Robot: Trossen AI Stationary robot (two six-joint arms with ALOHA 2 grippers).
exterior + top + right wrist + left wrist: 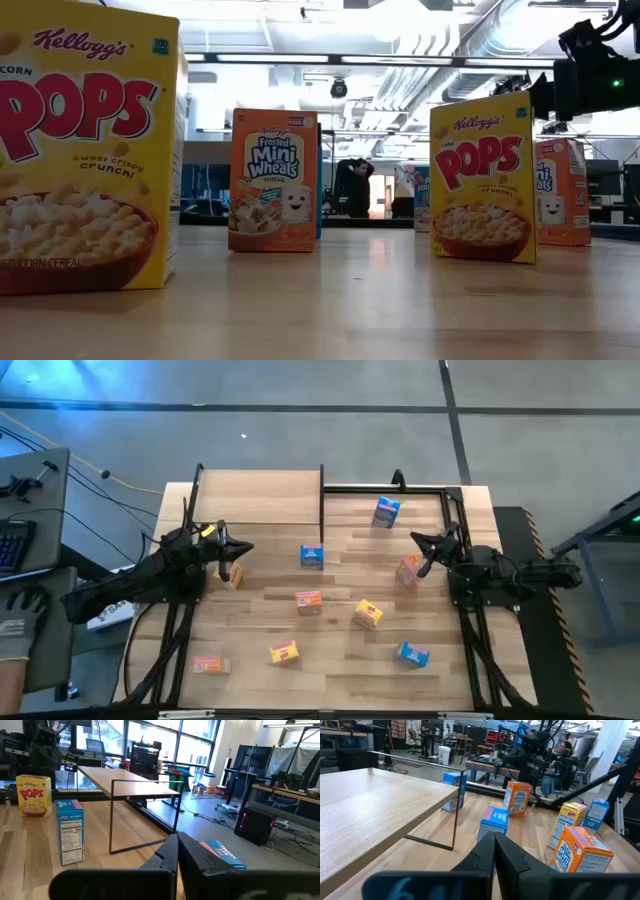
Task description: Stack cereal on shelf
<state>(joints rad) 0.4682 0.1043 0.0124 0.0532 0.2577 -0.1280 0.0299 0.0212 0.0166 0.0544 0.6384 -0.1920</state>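
Hovering clenched and empty, the left tool (243,547) sits at nine o'clock, the right tool (418,540) at three. Between them, cereal boxes (308,601) dot the desk (330,670); the bare shelf (260,495) stands at eleven o'clock.

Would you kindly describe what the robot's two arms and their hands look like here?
Both arms are dark, nearly black, and built of jointed segments. The left hand and right hand each end in two slim tapered black fingers. A small yellow marking sits near the left wrist, and thin black cables trail along the arms.
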